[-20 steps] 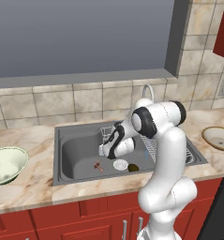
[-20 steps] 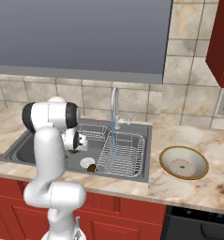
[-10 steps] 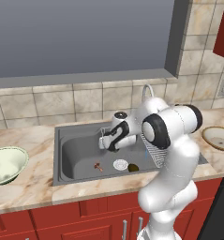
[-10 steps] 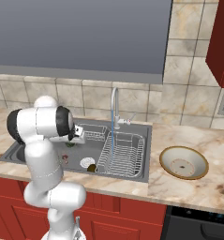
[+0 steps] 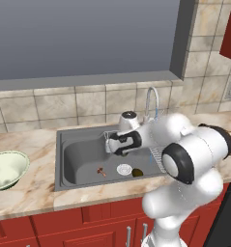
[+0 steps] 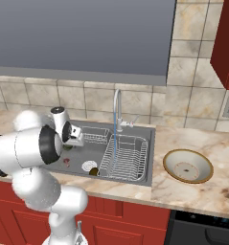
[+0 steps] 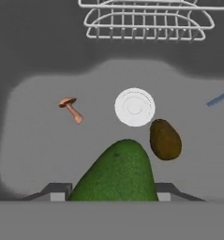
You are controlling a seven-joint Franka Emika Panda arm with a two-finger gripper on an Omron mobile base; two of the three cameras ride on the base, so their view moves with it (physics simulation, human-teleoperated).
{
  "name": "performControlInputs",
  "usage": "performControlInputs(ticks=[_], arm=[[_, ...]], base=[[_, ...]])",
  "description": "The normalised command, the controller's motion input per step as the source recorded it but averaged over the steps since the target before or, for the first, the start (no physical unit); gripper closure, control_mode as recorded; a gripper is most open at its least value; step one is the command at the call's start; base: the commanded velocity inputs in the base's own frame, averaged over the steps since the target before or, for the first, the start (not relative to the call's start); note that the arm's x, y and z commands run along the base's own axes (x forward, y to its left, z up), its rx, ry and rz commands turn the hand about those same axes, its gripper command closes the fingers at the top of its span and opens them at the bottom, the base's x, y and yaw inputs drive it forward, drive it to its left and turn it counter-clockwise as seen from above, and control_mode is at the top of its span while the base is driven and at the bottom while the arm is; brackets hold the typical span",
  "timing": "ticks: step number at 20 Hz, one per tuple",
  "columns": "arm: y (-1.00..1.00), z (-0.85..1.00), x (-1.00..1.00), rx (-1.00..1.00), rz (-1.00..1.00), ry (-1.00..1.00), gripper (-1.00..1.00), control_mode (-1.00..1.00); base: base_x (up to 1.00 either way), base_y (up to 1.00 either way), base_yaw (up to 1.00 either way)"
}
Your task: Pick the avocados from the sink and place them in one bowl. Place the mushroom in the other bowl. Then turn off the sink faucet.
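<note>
My gripper [image 7: 111, 190] is shut on the bright green avocado [image 7: 118, 173], which rises between the two finger tips. The hand [image 5: 118, 144] hangs over the sink [image 5: 83, 154], above its floor. Below it, the dark olive-brown avocado [image 7: 165, 139] lies beside the white drain [image 7: 135, 107], and the small reddish mushroom [image 7: 70, 108] lies further left. The shallow tan bowl [image 6: 188, 166] sits on the counter right of the sink. The pale green-cream bowl [image 5: 6, 169] sits on the counter to the left. A thin blue stream runs from the chrome faucet [image 6: 117, 107].
A wire rack [image 6: 125, 153] fills the right part of the basin, and another rack [image 7: 146, 18] shows at the basin's far side. Tiled wall and a window frame stand behind the sink. Red cabinet fronts run below the marble counter.
The arm's elbow has swung out toward the cameras and the hand has turned more level. The gripper stays over the basin's middle with the green avocado in it.
</note>
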Motion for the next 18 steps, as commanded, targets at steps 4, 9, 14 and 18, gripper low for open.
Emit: performControlInputs(ticks=[4, 9, 14, 18], arm=[[-0.37, 0.48, -0.60, -0.01, -0.07, 0.00, 1.00, -1.00], [-0.30, 0.67, -0.55, 0.00, -0.03, 0.00, 1.00, -1.00], [-0.16, 0.56, -0.59, -0.01, -0.01, 0.00, 1.00, -1.00], [-0.14, 0.26, -0.71, -0.03, -0.04, 0.00, 1.00, -1.00]], base=[[0.00, 0.00, 0.00], [0.00, 0.00, 0.00], [0.00, 0.00, 0.00], [0.00, 0.00, 0.00]])
